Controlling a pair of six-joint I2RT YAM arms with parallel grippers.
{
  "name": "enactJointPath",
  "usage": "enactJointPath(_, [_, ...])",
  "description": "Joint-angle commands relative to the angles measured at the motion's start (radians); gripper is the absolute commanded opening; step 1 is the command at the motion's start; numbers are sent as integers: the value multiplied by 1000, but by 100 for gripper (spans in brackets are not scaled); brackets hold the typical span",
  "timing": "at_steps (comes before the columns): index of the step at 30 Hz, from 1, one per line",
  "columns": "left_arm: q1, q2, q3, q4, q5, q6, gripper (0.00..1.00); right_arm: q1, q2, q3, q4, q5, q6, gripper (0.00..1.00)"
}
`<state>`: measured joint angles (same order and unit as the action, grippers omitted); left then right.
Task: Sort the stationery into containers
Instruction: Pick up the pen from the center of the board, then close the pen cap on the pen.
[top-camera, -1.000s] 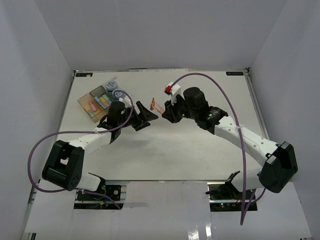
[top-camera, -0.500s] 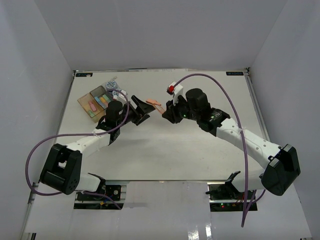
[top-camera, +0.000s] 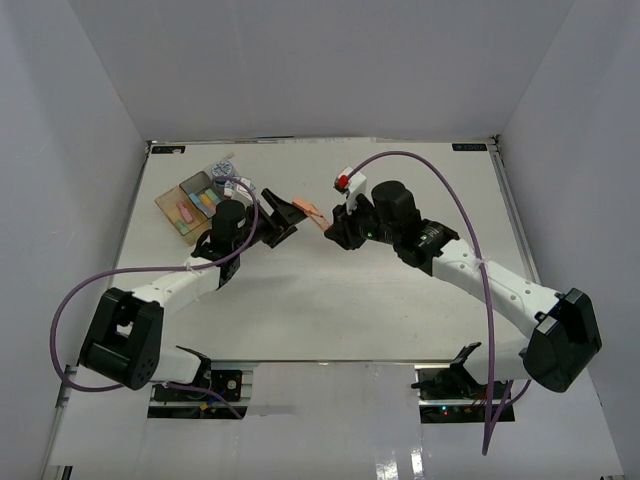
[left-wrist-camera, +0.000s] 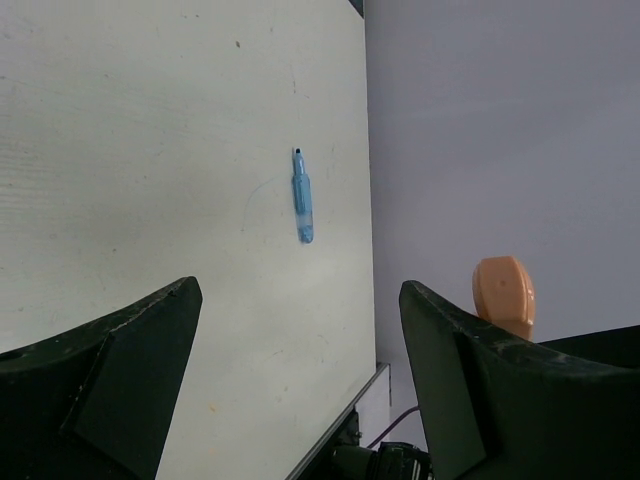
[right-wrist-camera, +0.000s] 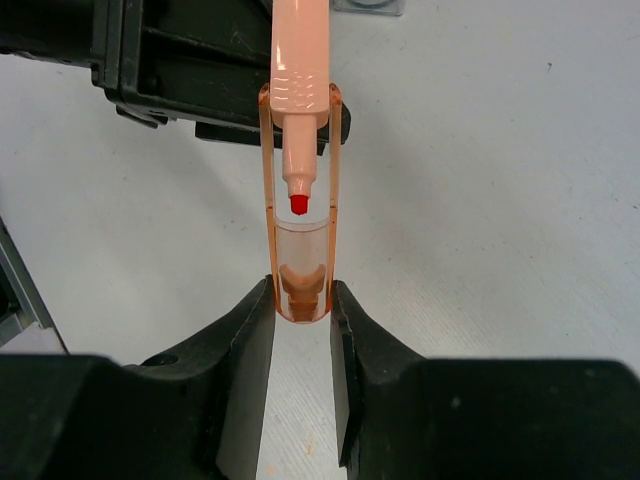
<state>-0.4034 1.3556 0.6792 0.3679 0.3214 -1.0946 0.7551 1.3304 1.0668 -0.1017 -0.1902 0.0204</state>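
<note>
My right gripper (top-camera: 330, 226) is shut on the clear cap end of an orange marker (top-camera: 313, 210) and holds it above the table. In the right wrist view the gripper (right-wrist-camera: 300, 292) pinches the cap and the marker (right-wrist-camera: 300, 60) points away toward the left gripper. My left gripper (top-camera: 284, 214) is open just left of the marker. In the left wrist view its jaws (left-wrist-camera: 300, 290) stand wide, with the marker's orange end (left-wrist-camera: 503, 295) beside the right finger. A blue marker (left-wrist-camera: 302, 195) lies on the table beyond. The containers (top-camera: 192, 207) hold several sticks at far left, with two patterned rolls (top-camera: 227, 179) beside them.
The white table (top-camera: 330, 300) is walled in by white panels at the back and both sides. Purple cables arch over both arms. The blue marker lies close to the table's edge in the left wrist view.
The left gripper has moved up and away from the near edge to the marker's free end. The right gripper has barely moved. Little has moved in the last half second.
</note>
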Motion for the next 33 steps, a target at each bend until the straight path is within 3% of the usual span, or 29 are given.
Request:
enactJointPath(1, [-5,-52,42,3,-24,39,91,7,-39,-16,59,-15,10,21])
enactJointPath(25, [-5,-78,89,-24,-12,127,91,10,-73,-79,151,0,24,20])
enactJointPath(33, [-5,-102,105,-73,8,168,91,9,-95,-129,261,3,30,20])
